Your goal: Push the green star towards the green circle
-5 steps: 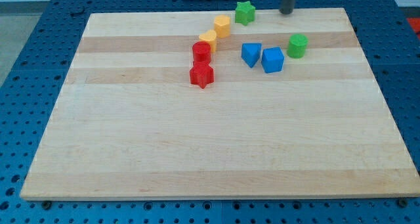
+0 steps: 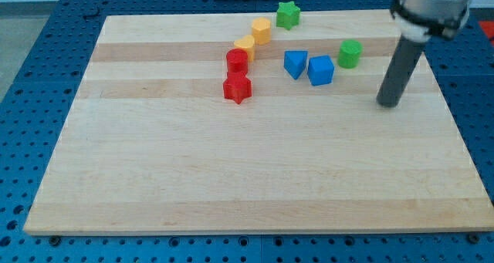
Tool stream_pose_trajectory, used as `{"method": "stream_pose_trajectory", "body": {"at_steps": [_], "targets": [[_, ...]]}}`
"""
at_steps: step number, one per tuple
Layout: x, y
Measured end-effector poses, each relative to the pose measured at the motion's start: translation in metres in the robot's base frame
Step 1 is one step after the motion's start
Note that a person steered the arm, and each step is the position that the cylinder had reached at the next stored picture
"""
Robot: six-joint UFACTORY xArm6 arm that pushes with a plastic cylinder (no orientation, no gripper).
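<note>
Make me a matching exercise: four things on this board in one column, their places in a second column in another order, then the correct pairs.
Column one:
1. green star
2. green circle
3. red star
4. my tip

Column two:
A. toward the view's right, below and right of the green circle, touching no block
B. at the view's top edge of the board, right of the yellow blocks
C. just right of the blue cube
D. directly below the other red block, lowest of all the blocks

Pairs: 1-B, 2-C, 3-D, 4-A
</note>
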State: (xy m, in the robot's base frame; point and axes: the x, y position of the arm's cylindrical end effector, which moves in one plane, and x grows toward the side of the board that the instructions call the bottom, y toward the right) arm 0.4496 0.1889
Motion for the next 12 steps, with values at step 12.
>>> {"method": "stream_pose_trajectory", "body": {"at_steps": [12], "targets": [[-0.194, -0.354]]}}
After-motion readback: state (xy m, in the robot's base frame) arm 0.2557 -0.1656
